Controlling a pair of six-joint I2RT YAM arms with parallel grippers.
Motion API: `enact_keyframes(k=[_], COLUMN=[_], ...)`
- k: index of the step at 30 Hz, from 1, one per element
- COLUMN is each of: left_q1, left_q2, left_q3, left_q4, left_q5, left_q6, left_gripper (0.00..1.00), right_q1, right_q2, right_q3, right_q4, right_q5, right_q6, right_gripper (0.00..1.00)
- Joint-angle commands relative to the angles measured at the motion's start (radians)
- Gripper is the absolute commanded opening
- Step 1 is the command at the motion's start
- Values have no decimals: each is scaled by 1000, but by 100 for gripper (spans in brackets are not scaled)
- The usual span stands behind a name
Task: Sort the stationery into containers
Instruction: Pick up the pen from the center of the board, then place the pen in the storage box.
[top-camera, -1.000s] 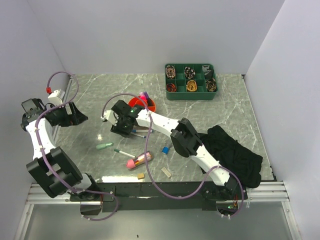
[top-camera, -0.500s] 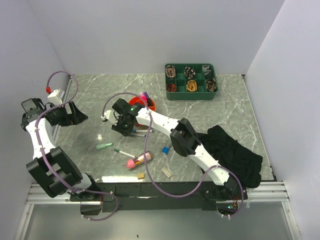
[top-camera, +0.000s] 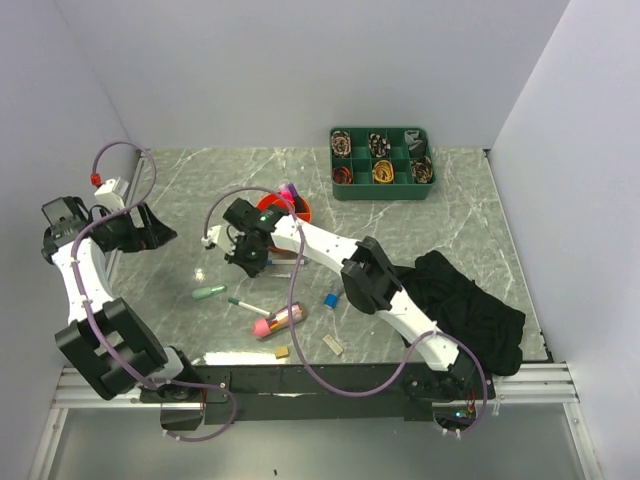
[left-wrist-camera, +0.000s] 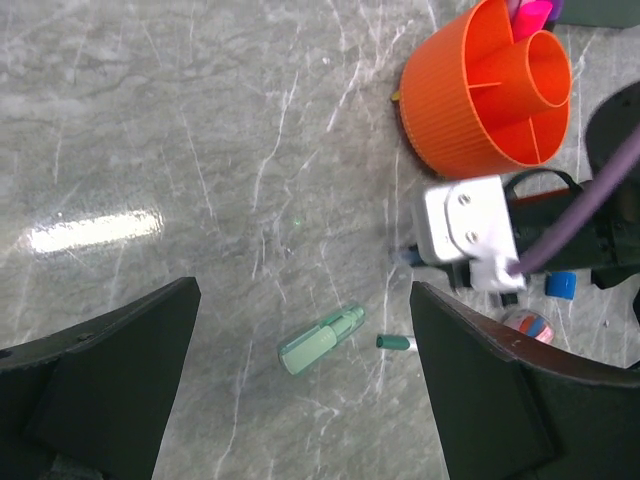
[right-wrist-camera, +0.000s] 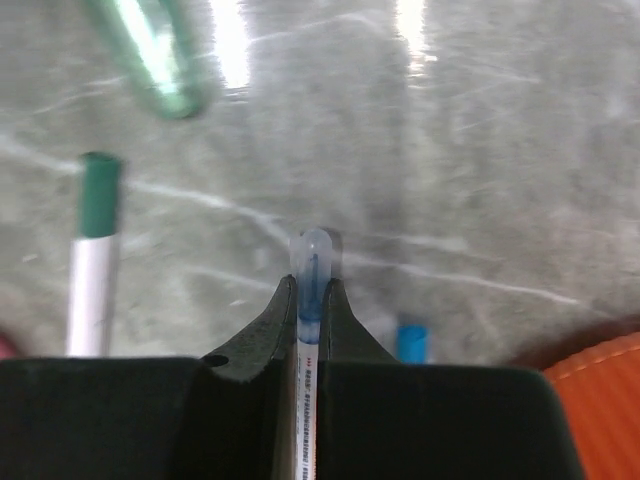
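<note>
Right gripper (right-wrist-camera: 310, 292): clamped on slim blue-capped white pen (right-wrist-camera: 312, 262), shifted slightly just now; round orange plastic organiser (top-camera: 297, 213) next, I'd judge. Left gripper (left-wrist-camera: 302, 292): spread wide, empty.

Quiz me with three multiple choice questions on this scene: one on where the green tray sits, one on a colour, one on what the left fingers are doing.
1. Where is the green tray relative to the orange organiser?
A. Farther back and to the right
B. Nearer the front edge
C. Directly left of it

2. What colour is the tip of the pen in the right gripper?
A. Pink
B. Blue
C. Orange

3. The left gripper is:
A. Shut on something
B. Shut on nothing
C. Open and holding nothing

Answers:
1 A, since the top view shows the tray farther from the arms and to the right of the organiser.
2 B, since the right wrist view shows a translucent blue end on the pen.
3 C, since the left wrist view shows its fingers wide apart with nothing between them.
</note>
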Motion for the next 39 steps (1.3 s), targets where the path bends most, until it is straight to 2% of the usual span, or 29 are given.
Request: enact_keyframes(k=[1,3,7,9,10,11,15,20,26,32,39], left_q1=[5,-1,-57,-115,-136,-157,-251,-283,-304,-340,-360], left_q2=[-42,-47,-76,-97,-111,-116,-101,-53,25,80,131], left_q3=[72,80,83,78,78,80,106,134,169,184,213], left_q4=[4,1,32,73,82,90,81,105,124,119,108], left_q5=[37,42,-5,-38,-65,-80,-134,-169,-191,-239,-285], left_q6=[-4,-2,-14,-20,-25,-25,-31,-99,-183,-206,-186], left_gripper=[94,94,94,95,95,95,95,95,95,95,95], right_q1=[16,5,-84,-124,-168,-190,-269,-314,-349,-365,-386], right_q2=[-249,-346,-632,-772,-817,-859,-986,-1005,-944,-865,-711], right_q3=[-17,-120,-474,-621,-769,-842,-1118,-1265,-1343,-1345,-1251], right_q4=[-6,109,380,619,713,902,1244,1532,1768,1913,1970], right_q5=[-63,-129,-305,-344,-355,-355,-280,-197,-154,-132,-135], right_q6=[8,31,117,172,194,249,352,376,429,472,534], right_gripper=[0,0,0,0,0,0,0,0,0,0,0])
